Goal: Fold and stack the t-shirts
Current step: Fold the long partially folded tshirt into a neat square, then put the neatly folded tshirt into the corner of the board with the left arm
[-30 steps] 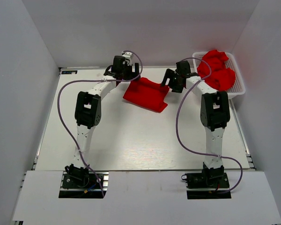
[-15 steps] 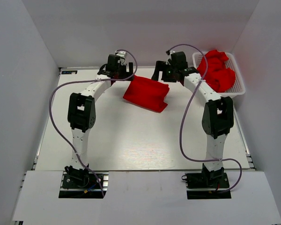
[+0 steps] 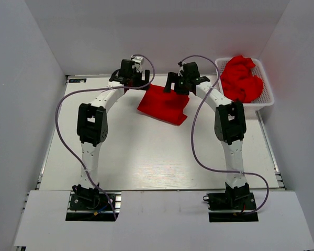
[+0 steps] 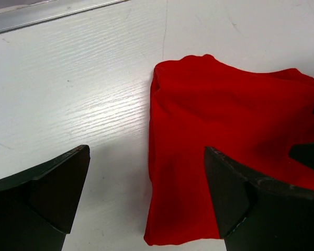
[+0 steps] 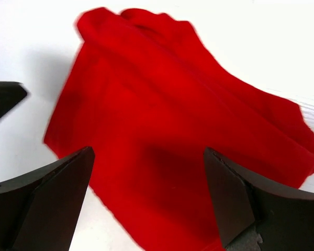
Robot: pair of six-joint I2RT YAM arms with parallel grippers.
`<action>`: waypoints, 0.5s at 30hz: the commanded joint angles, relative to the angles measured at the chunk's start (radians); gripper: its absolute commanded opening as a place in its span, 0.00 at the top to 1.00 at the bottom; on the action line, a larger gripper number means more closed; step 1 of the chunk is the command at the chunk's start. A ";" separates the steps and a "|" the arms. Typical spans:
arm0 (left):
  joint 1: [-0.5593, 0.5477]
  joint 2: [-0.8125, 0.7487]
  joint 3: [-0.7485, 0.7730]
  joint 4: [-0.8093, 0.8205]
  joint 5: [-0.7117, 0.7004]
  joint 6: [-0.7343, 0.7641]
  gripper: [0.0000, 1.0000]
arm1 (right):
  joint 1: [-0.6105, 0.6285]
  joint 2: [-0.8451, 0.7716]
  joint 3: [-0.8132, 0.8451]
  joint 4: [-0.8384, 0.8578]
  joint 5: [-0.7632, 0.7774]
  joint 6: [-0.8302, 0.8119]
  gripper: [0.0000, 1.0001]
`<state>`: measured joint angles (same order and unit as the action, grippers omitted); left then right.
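table (image 3: 146,157): white, both arms reach to its far middle.

basket (image 3: 268,100): white lattice, far right corner. it holds a heap of t-shirts (image 3: 243,78), red and crumpled, rising above the rim.

folded t-shirt (image 3: 164,104): red, lies flat on the table at far centre, well apart from the basket. it looks partly folded: rough rectangle, the corners rumpled and the layers not square.

left gripper (image 3: 137,79): at the shirt's far left corner, jaws spread wide, nothing held.

right gripper (image 3: 175,84): at the shirt's far right edge, jaws spread wide, nothing held.

risks, as we judge them:
- the two grippers stand near each other over one small bundle; closing in together could knock fingers.
- a pinch that catches only the top layer would peel the fold open when lifted.
- uneven pulls from the two sides would skew the bundle or drag it across the table.
- the right arm's cable (image 3: 199,125) hangs in a long loop and might snag.

hard to make out:
- we cannot count the shirts in the heap.
- in the top view the grippers cover the shirt's far edge.
- the right wrist view is smeared at the cloth's edges.
- both wrist views cut the fingers off at the lower border; they are still above the cloth.
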<state>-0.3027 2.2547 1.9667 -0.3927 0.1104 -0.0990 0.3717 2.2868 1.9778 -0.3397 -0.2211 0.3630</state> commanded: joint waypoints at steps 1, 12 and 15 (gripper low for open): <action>0.005 0.042 0.058 -0.040 0.034 0.059 0.00 | -0.023 0.026 0.018 0.047 0.015 0.037 0.10; 0.005 0.232 0.195 -0.035 0.002 0.094 0.07 | -0.076 0.091 -0.004 0.091 -0.027 0.080 0.10; 0.005 0.272 0.233 -0.035 -0.034 0.085 0.13 | -0.089 0.089 -0.028 0.096 -0.044 0.080 0.10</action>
<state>-0.3031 2.5206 2.1464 -0.4149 0.1108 -0.0132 0.2928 2.3779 1.9659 -0.2844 -0.2367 0.4370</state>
